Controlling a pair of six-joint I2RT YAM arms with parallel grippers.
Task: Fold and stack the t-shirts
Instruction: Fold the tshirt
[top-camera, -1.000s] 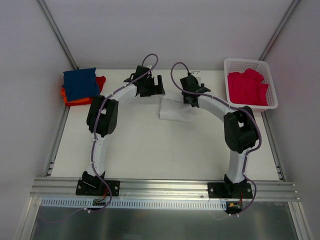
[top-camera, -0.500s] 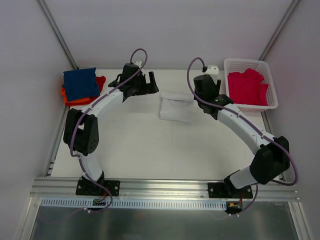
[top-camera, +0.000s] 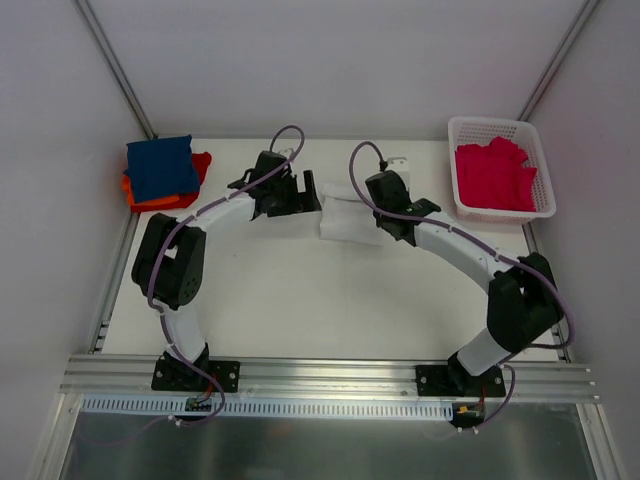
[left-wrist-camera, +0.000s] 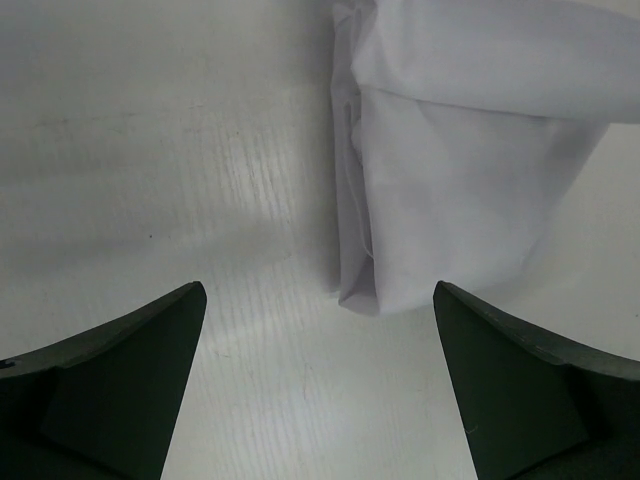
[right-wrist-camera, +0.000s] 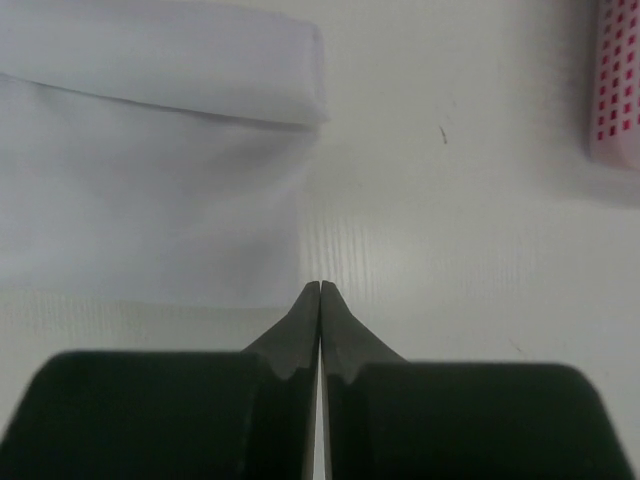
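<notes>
Fingertips (right-wrist-camera: 300, 335) of the right gripper (right-wrist-camera: 320, 290) are pressed together on nothing, with the folded white t-shirt (right-wrist-camera: 150, 200) lying mid-table just ahead at 11 o'clock. The left gripper (left-wrist-camera: 320, 288) is spread wide, with the shirt's corner seen at 1 o'clock. If the right arm is pushed forward with its tips clenched like this, the fold could be dragged open
</notes>
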